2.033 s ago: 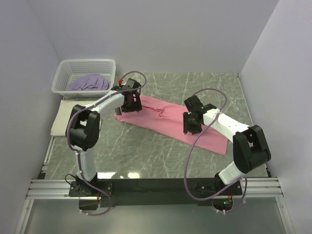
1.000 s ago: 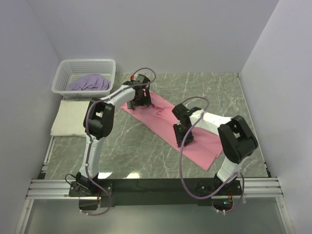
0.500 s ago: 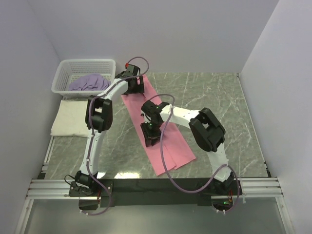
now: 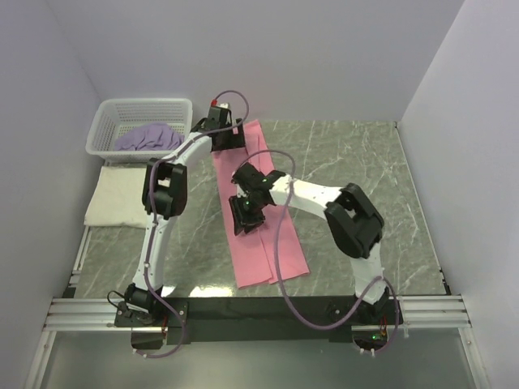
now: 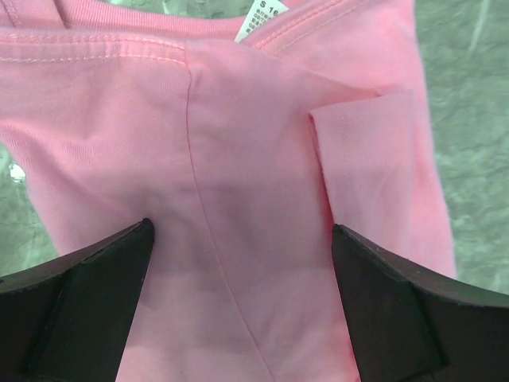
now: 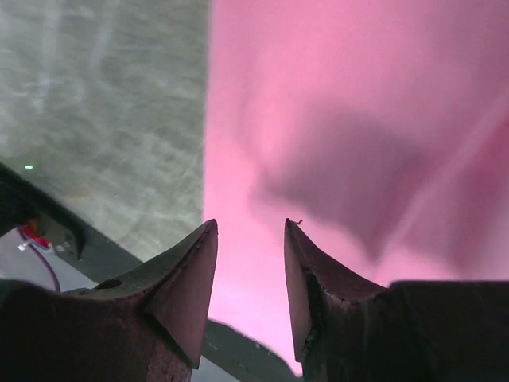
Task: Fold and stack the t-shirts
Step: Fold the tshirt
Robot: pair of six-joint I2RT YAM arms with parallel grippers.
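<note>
The pink soft-fabric short-sleeved t-shirt (image 4: 255, 255) lies as a long narrow strip on the grey-green marbled table (image 4: 365, 162), with its small white neck label (image 5: 258, 17) at the far end. It is well apart from the folded cream t-shirt (image 4: 113, 198) and from the crumpled lavender t-shirt (image 4: 150, 138) in the white plastic lattice basket (image 4: 146, 102). The risk I see is a pinch that catches only the top layer, so the tucked-in sleeve slips out and skews the strip. The left gripper (image 5: 240, 231) hangs spread wide over the collar end, while the right gripper (image 6: 249, 227) sits over mid-strip with a narrow gap between its fingers, and neither pinches anything.
</note>
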